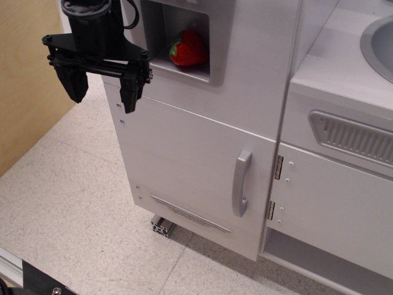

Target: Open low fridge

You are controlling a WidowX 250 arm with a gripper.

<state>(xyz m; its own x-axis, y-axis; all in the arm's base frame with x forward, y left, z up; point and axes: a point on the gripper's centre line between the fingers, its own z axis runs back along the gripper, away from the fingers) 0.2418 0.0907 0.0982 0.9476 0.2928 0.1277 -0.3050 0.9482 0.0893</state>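
Observation:
The low fridge [190, 166] is a light-grey compartment with a flat door that stands shut. Its vertical silver bar handle [241, 182] is at the door's right side, and a slim embossed strip [190, 214] runs near the bottom. My black gripper [101, 92] hangs at the upper left, at the fridge's top left corner, well left of and above the handle. Its two fingers are spread apart with nothing between them.
A grey panel above the fridge has a recessed niche holding a red strawberry toy [188, 48]. To the right are a ribbed vent panel [353, 136], a handleless door [331, 203] and a sink rim [377, 43]. Speckled floor [67, 196] lies in front; a wooden wall [27, 67] is at left.

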